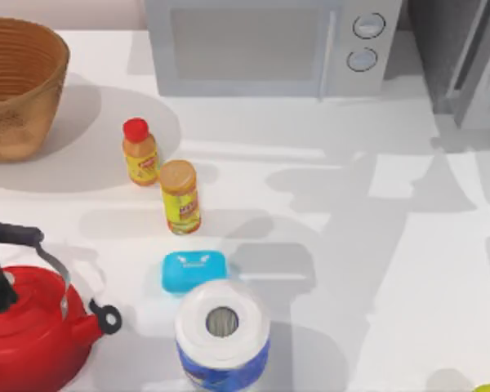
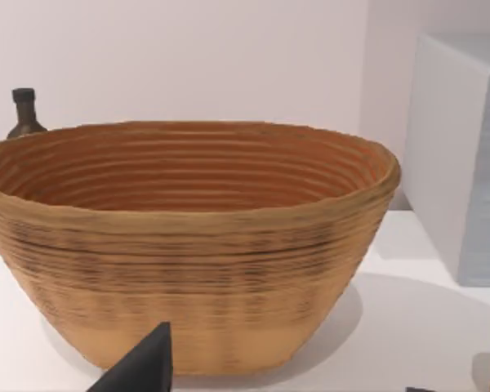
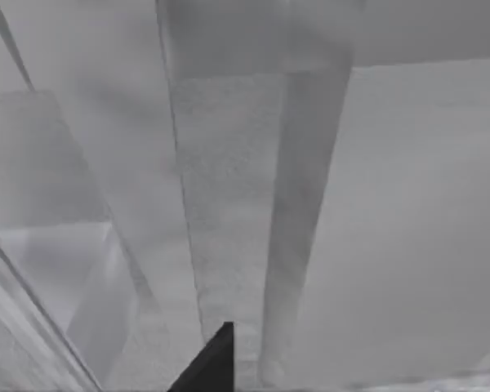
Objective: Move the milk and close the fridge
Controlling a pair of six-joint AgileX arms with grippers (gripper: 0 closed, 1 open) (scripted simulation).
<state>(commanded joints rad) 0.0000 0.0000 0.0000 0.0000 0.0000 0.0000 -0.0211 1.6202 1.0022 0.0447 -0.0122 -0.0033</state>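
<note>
The milk is out of view. The fridge [image 1: 465, 57] stands at the table's back right corner, dark grey and speckled with a pale grey door frame, cut off by the picture's edge. Its grey panels [image 3: 229, 204] are very close in the right wrist view, where one dark finger [image 3: 211, 363] of my right gripper pokes in; the other finger is hidden. My left gripper [image 2: 290, 385] is open and faces the woven basket [image 2: 188, 245] from a short way off, with nothing between its fingertips [image 2: 147, 363].
A white microwave [image 1: 269, 45] stands at the back, with the basket [image 1: 16, 86] at the back left. Two small bottles [image 1: 140, 152] [image 1: 180, 196], a turquoise box [image 1: 194, 270], a paper roll [image 1: 222, 335] and a red kettle [image 1: 33, 327] fill the left half.
</note>
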